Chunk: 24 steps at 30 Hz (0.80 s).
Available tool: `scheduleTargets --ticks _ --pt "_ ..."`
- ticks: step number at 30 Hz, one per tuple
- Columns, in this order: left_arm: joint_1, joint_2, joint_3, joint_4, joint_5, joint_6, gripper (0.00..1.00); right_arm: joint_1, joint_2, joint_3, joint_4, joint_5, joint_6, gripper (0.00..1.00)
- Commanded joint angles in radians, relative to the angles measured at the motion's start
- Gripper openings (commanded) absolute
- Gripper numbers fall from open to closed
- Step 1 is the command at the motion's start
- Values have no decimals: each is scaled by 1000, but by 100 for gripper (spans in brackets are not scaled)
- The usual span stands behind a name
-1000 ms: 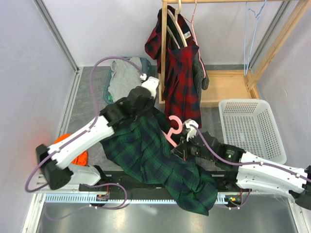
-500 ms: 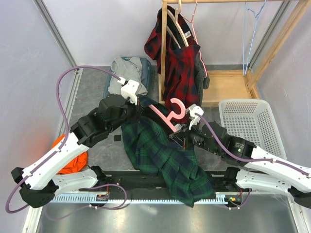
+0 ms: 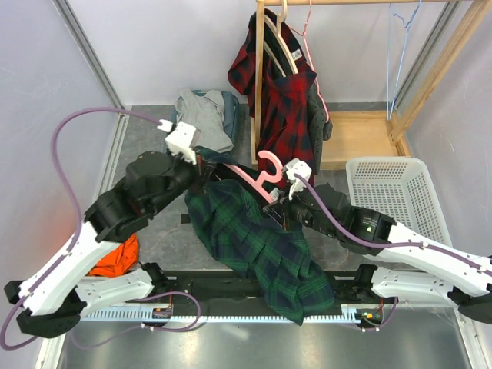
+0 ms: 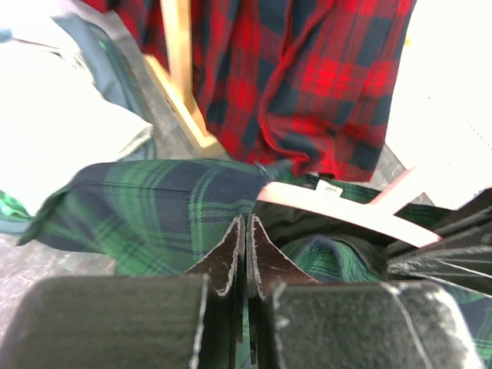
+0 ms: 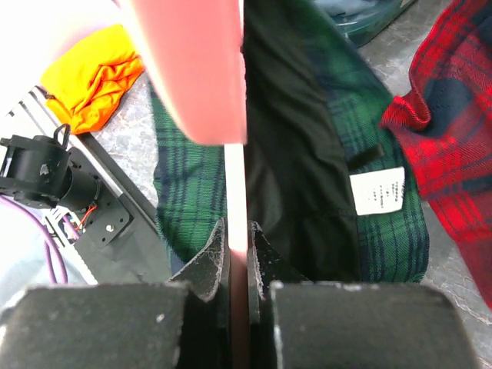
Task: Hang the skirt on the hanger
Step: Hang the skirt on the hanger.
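Note:
The green plaid skirt [image 3: 246, 231] hangs in mid-air between both arms, its lower end trailing to the table's near edge. My left gripper [image 3: 204, 163] is shut on the skirt's waistband [image 4: 154, 204], with its tips [image 4: 247, 223] pressed together at the fabric's edge. The pink hanger [image 3: 260, 175] has one arm inside the waistband, and its hook points at the rack. My right gripper [image 3: 284, 206] is shut on the hanger's bar [image 5: 237, 207] from the right. The skirt's dark lining and white label [image 5: 377, 191] show beside that bar.
A red plaid garment [image 3: 286, 115] hangs on the wooden rack [image 3: 259, 77] just behind the hanger. A white basket [image 3: 400, 200] stands at the right, a grey garment [image 3: 201, 115] at the back left, and an orange cloth [image 3: 115, 257] at the near left. A blue wire hanger [image 3: 400, 31] hangs at the top right.
My left gripper has swung left and up, drawing the waistband along the hanger. The right gripper has carried the hanger up toward the rack, and the skirt has lifted off the table.

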Motion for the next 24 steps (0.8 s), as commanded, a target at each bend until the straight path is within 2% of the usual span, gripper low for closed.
scheduleTargets --ticks 1,7,9,10,11,13,14,15,17,24 --pt "-2 -99 32 -9 -59 6 2 -4 -22 36 112 123 7 0" --pt "-2 -159 -25 -40 -20 -22 2 -4 -22 118 100 153 -20 0" --pt "-2 -156 -36 -44 -1 -22 6 -4 -13 158 86 147 -39 0" --pt "-2 -152 -36 -47 11 -20 11 -4 -1 196 81 145 -59 0" --pt "-2 -148 -30 -49 16 -19 25 -4 7 216 75 144 -68 0" --pt "-2 -136 -19 -52 28 -9 33 -4 27 276 48 133 -92 0" --pt "-2 -131 -8 -52 26 -8 51 -4 32 292 40 134 -99 0" --pt "-2 -129 -2 -52 25 -5 61 -5 39 321 26 130 -106 0" --pt "-2 -120 18 -52 20 4 75 -4 48 350 5 119 -126 0" --pt "-2 -91 111 -43 -15 87 82 -4 52 424 -92 53 -192 0"
